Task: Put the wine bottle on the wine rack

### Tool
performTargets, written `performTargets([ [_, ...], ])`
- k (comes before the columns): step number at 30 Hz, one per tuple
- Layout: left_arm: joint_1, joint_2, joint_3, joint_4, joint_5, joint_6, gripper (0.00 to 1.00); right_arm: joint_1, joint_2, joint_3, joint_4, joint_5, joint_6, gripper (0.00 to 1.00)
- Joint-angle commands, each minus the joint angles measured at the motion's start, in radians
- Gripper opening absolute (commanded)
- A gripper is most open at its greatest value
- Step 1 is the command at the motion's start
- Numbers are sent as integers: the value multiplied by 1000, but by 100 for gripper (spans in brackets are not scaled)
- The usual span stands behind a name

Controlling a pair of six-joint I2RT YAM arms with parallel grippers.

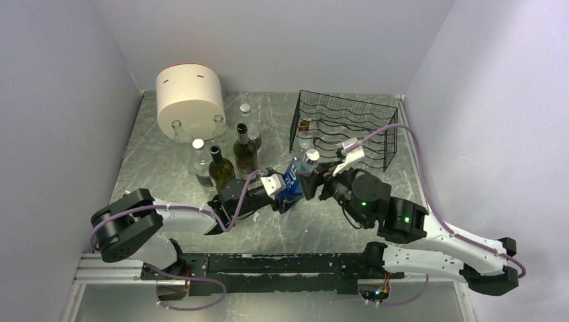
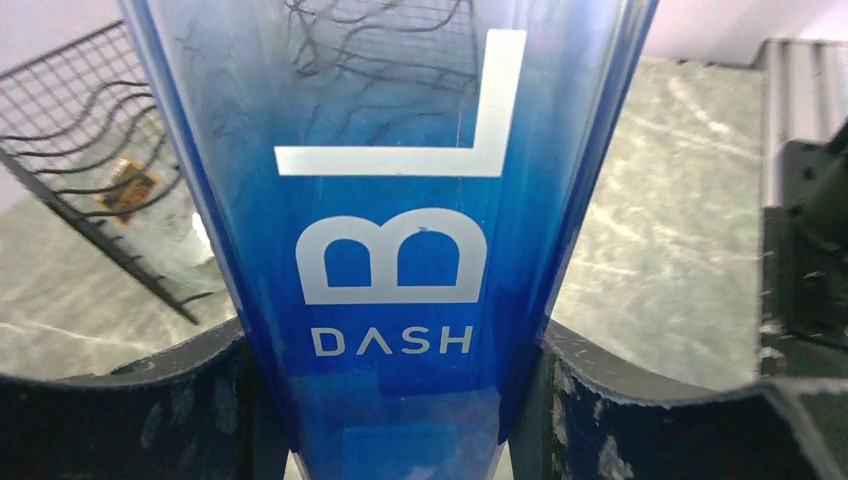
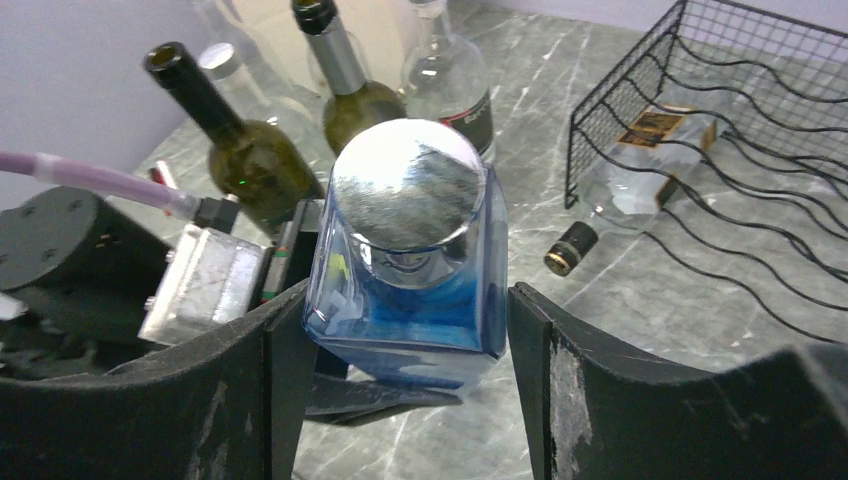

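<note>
A blue square glass bottle with a silver cap and white lettering is held tilted above the table in front of the black wire wine rack. My left gripper is shut on the bottle's lower body, with both fingers pressed against its sides. My right gripper is open and straddles the bottle's shoulder just under the cap. Its left finger is at the glass and a thin gap shows at the right finger. The rack also shows in the left wrist view and the right wrist view.
A clear bottle with a gold label lies in the rack's lowest tier. Several upright bottles stand left of the held one, dark green and clear. A cream cylindrical container stands at the back left. Grey walls close in both sides.
</note>
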Motion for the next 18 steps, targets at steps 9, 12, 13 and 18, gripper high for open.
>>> performTargets([
  [9, 16, -12, 135, 221, 40, 538, 7, 5, -182, 211, -173, 63, 227, 76],
  [12, 16, -6, 163, 244, 68, 675, 7, 5, -174, 260, -268, 113, 299, 76],
  [13, 16, -1, 175, 257, 72, 723, 7, 5, -165, 276, -305, 123, 322, 76],
  [18, 15, 57, 241, 387, 93, 956, 7, 5, -112, 311, -396, 113, 402, 78],
])
